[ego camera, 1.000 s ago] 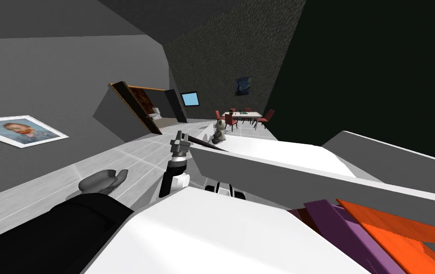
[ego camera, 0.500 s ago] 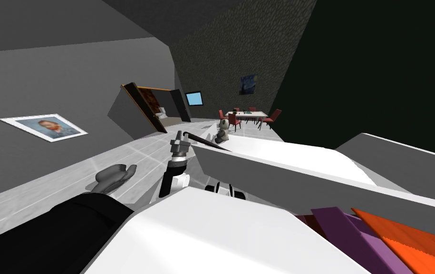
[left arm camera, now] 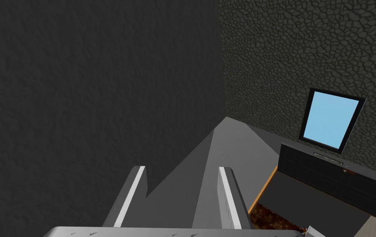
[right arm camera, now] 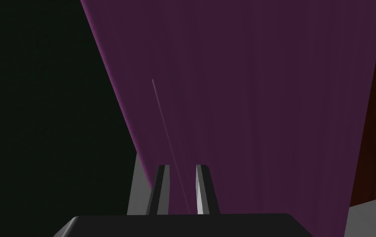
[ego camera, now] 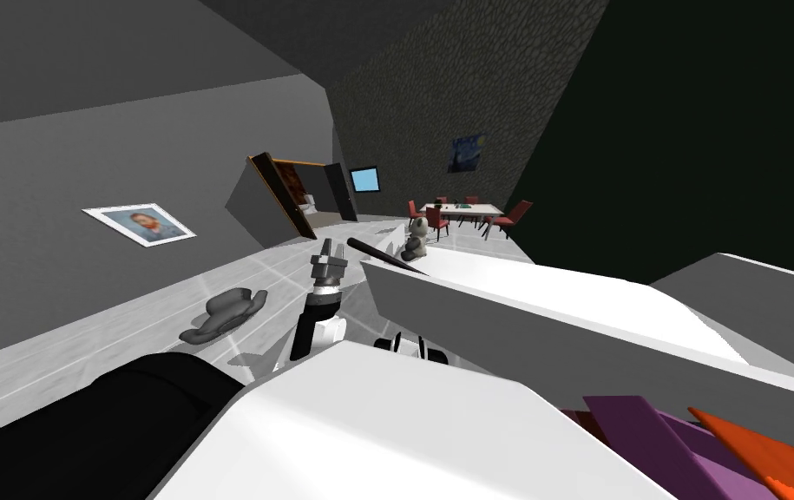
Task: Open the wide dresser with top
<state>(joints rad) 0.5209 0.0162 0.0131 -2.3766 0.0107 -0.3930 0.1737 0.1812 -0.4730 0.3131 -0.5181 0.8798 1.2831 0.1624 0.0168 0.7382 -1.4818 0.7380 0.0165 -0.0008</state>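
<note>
Close against a purple surface (right arm camera: 244,103), the right tool (right arm camera: 181,166) is being held nearly pressed together. Farther out, the left tool (ego camera: 327,252) is being held spread just beside the white-and-grey dresser (ego camera: 560,299), a small grey figure (ego camera: 417,239) at its far end.

You have a white-framed portrait (ego camera: 139,224) on the grey wall (ego camera: 48,165); nearby, perhaps a grey plush toy (ego camera: 224,314) on the floor (ego camera: 100,343).

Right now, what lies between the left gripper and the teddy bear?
A thin dark rod lies slanting between the left gripper and the teddy bear, nearer the gripper's side at its upper end. The head view shows it.
</note>
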